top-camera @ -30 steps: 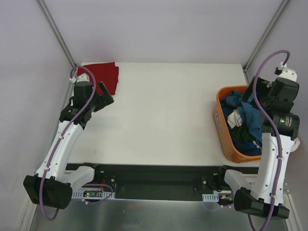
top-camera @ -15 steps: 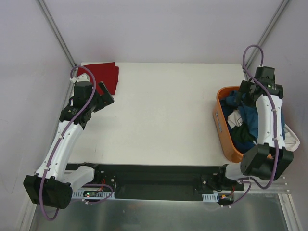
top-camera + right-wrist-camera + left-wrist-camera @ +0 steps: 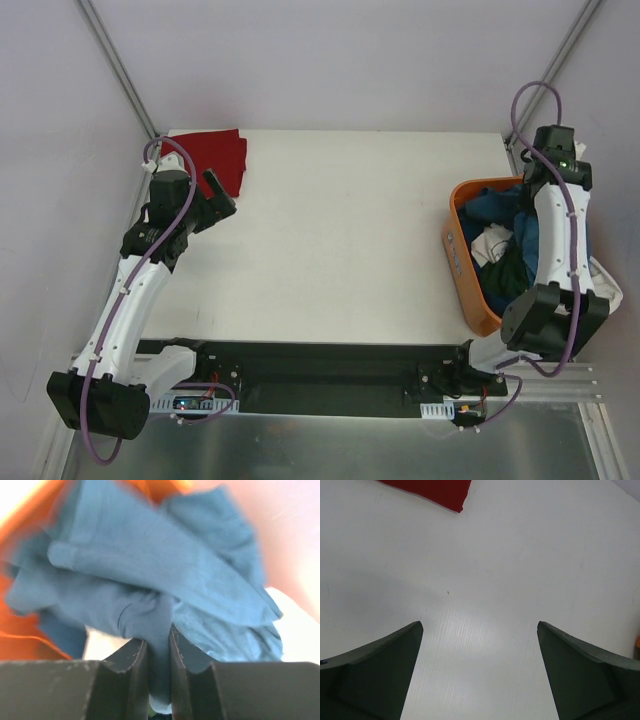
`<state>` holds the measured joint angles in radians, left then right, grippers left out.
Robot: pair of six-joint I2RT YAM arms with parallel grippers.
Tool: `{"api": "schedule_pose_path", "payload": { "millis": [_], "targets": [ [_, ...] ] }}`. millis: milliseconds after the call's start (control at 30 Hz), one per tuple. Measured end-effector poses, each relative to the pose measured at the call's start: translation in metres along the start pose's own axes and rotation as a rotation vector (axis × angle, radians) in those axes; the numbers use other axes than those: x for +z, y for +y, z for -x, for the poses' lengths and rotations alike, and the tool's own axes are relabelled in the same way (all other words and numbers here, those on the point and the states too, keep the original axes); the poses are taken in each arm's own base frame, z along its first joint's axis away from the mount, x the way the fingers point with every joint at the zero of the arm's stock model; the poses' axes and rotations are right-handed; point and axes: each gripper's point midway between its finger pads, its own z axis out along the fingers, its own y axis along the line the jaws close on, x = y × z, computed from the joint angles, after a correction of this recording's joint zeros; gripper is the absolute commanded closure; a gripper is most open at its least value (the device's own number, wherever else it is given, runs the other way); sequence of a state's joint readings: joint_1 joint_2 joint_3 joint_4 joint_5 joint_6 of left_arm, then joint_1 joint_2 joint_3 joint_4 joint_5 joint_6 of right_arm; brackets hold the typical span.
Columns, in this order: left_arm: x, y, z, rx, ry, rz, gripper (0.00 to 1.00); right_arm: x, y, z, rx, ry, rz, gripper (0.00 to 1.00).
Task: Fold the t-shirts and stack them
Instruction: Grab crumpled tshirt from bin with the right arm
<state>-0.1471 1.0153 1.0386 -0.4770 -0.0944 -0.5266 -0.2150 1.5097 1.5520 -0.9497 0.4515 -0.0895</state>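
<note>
The white counter [image 3: 340,240] takes up most of the space in front of me. An orange basket [image 3: 458,262] sits at its right edge, piled with crumpled shirts. A teal-blue shirt [image 3: 490,205] lies on top toward the far end, a white shirt [image 3: 490,243] is bunched in the middle, and a dark green shirt [image 3: 510,275] lies nearer the arms. Over in the far left corner of the counter a red shirt [image 3: 215,155] lies flat and folded. The right gripper [image 3: 159,645] reaches down into the far end of the basket, its fingers pinched nearly together on a fold of the teal-blue shirt. The left gripper [image 3: 480,630] hangs over bare counter just beside the near corner of the red shirt, its fingers spread wide and holding nothing.
</note>
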Motion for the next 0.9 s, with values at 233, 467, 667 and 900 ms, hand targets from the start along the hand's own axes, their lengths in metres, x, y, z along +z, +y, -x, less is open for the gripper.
{"api": "schedule_pose_path", "payload": {
  "millis": [233,467,667,900],
  "targets": [
    [0.0,0.0,0.0,0.0,-0.001,-0.001,0.01,-0.127,-0.043,0.072,0.229,-0.46,0.118,0.86],
    [0.0,-0.001,-0.001,0.0,0.003,-0.007,0.01,-0.272,-0.096,0.098,0.431,-0.968,0.285,0.81],
    [-0.001,-0.002,-0.001,-0.001,0.004,-0.013,0.01,-0.321,-0.106,0.135,0.439,-1.132,0.332,0.8],
    [-0.008,-0.004,0.003,-0.003,-0.018,-0.028,0.01,-0.316,-0.07,0.171,0.359,-1.107,0.454,0.8]
  ]
}}
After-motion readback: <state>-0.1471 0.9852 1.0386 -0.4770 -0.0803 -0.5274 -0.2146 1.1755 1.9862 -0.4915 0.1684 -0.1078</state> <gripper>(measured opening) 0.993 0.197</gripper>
